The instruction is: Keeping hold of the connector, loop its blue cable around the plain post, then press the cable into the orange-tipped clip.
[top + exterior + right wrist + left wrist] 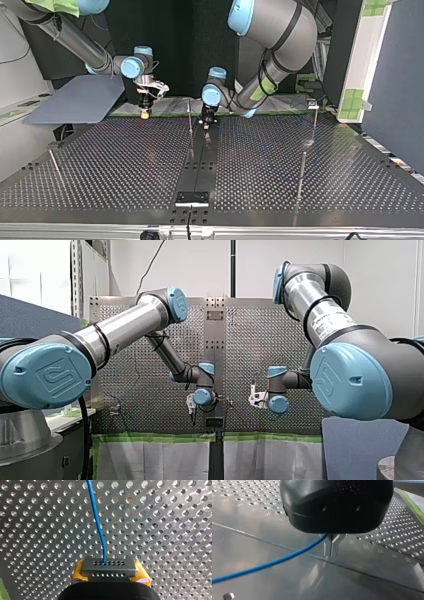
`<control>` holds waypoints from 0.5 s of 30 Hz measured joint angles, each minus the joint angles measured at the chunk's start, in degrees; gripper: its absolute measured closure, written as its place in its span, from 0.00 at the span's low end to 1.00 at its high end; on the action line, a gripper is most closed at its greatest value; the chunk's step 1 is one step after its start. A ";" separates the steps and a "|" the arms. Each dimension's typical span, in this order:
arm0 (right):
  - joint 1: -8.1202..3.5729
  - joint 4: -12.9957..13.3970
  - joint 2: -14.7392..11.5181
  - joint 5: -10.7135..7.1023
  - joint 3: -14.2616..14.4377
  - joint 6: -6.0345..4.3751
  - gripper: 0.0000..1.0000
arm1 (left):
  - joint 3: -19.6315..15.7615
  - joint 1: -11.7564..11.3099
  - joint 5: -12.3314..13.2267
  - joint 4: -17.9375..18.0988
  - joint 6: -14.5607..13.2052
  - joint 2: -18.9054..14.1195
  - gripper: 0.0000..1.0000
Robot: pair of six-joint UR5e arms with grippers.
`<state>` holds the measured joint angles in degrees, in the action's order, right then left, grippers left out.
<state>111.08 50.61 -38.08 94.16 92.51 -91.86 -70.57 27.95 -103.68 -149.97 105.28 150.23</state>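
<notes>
In the right wrist view my right gripper (pixel 109 572) is shut on a dark grey connector (pixel 108 565), gripped between its yellow pads (pixel 78 572). The blue cable (pixel 98 525) leaves the connector and runs away over the perforated table (pixel 162 530). My left gripper (pixel 331 551) hangs just above the table with its metal fingers together. The blue cable (pixel 274 561) comes out from between those fingers near their roots and trails off to one side. In the top view my right gripper (pixel 145 111) is at the left, and my left gripper (pixel 207 124) stands near the middle beside a thin post (pixel 190 122).
More thin posts stand on the table (pixel 125 160) at the top view's right (pixel 302 170), far right (pixel 315 120) and left (pixel 55 167). A black plate (pixel 192 198) sits on the near middle strip. A grey board (pixel 80 100) lies past the table's far left corner.
</notes>
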 joint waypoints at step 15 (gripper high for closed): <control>-3.79 -4.19 0.12 -5.10 -2.23 -0.45 1.00 | -0.01 0.10 -1.66 -0.88 -2.52 0.00 0.93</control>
<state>107.29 46.41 -37.95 89.06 90.28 -92.31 -70.58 28.04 -105.34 -150.86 102.76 150.23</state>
